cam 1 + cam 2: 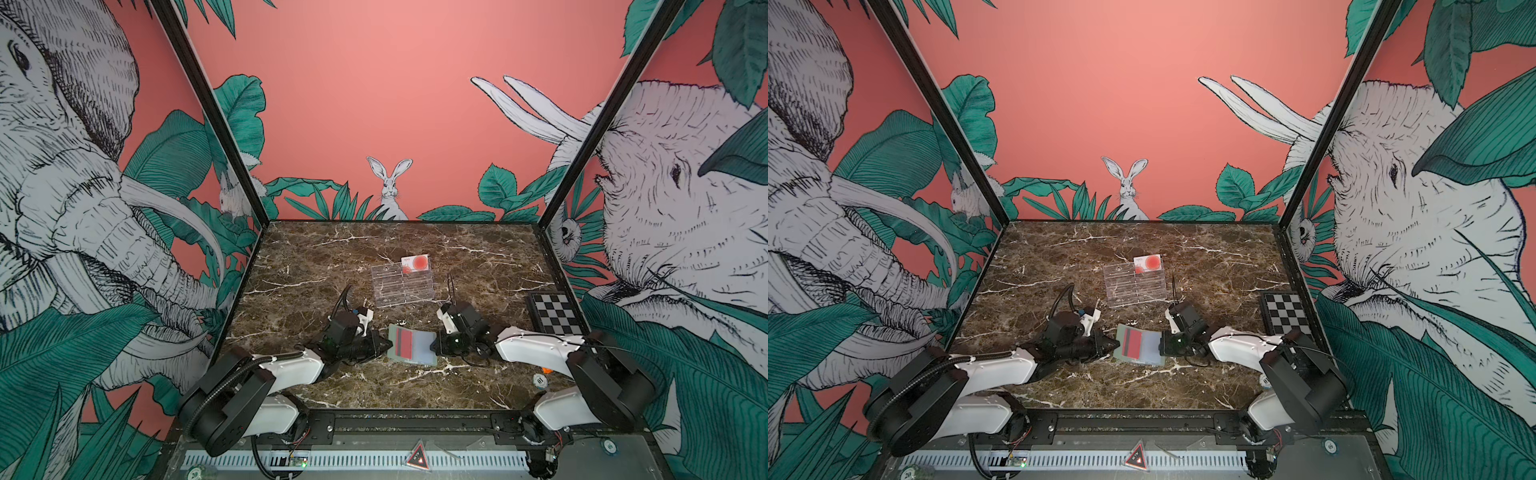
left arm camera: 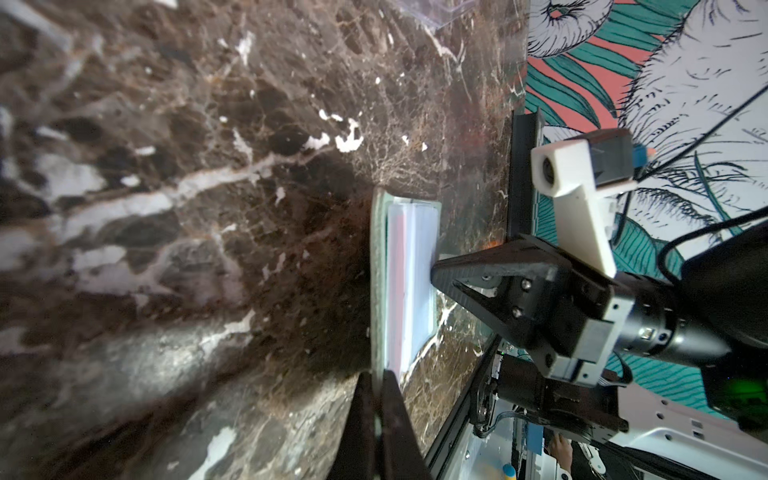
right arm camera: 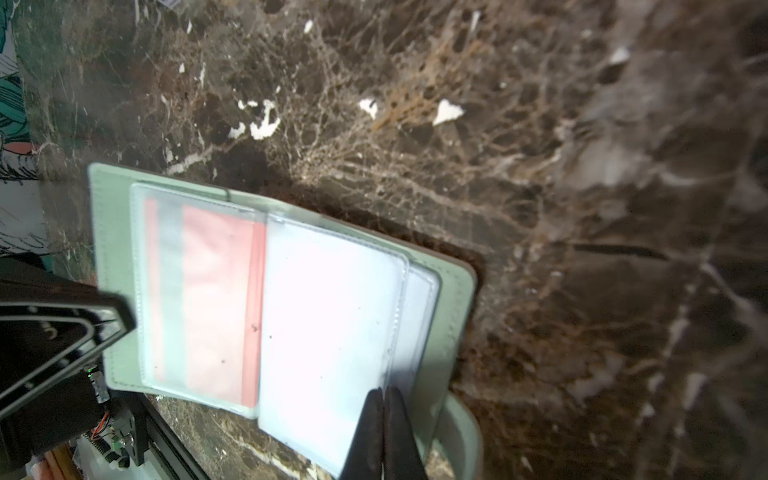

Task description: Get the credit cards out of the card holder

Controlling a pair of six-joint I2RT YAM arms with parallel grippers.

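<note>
Sage-green and lying open, the card holder (image 1: pixel 422 348) sits at the lower centre of both top views on the brown marble worktop (image 1: pixel 311 266), between the two arms. The left pincer (image 1: pixel 388 344) is closed on the holder's left cover. Its wrist view shows the two dark fingers (image 2: pixel 361 415) clamped over the green rim. The right pincer (image 1: pixel 434 345) is closed on the opposite side, its tips pinching the holder at the clear plastic sleeves (image 3: pixel 332 316).

A red credit card (image 1: pixel 406 343) with a dark stripe lies inside the left sleeve, just beside the left pincer. A white credit card (image 1: pixel 415 264) with red circles stands at the back of a clear acrylic stand (image 1: pixel 401 286) in mid-frame, well apart from the holder. A checkered board (image 1: pixel 555 318) lies at the right edge of the worktop.
</note>
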